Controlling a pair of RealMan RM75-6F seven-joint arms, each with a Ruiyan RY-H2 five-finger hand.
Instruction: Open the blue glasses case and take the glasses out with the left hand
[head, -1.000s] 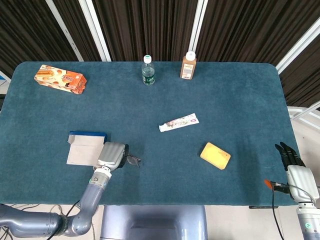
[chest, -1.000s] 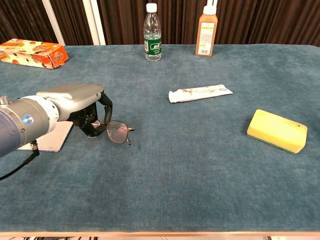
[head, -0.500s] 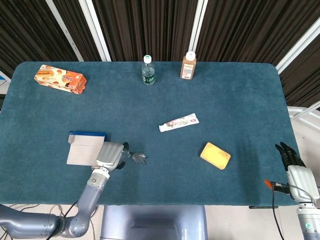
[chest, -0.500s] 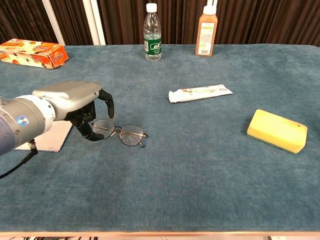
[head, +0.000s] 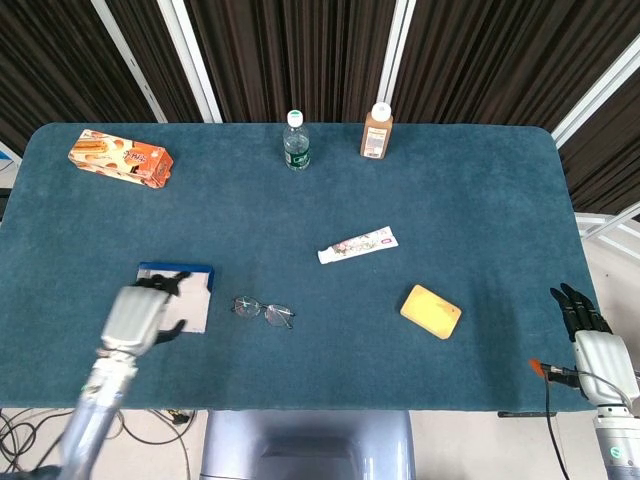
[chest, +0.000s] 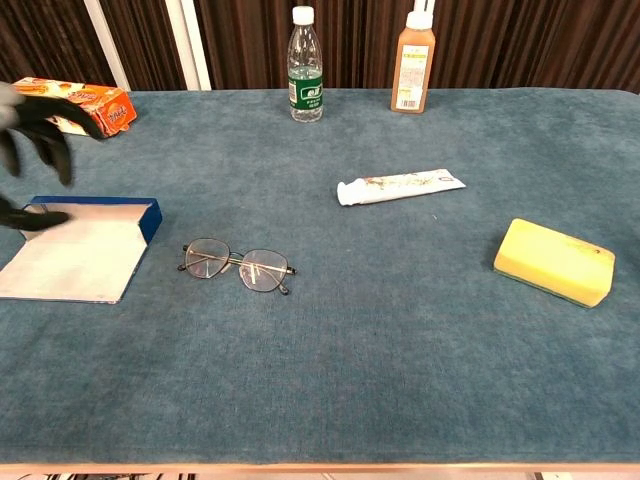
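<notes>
Glasses (chest: 238, 265) lie flat on the teal table (head: 470, 200), lenses down and temples folded in, just beside the blue glasses case (chest: 85, 247), which sits open with its pale lining up. That placement reads as a finished set-down: the frames rest free of any grip and clear of the case, so the lid cannot catch them. Above the case's near-left corner, the left hand (head: 140, 312) hangs with dark fingers spread and nothing between them. At the table's far right edge, well apart from the work, the right hand (head: 590, 335) is parked with fingers extended and holding nothing. Judging from this layout, the task looks essentially complete.
</notes>
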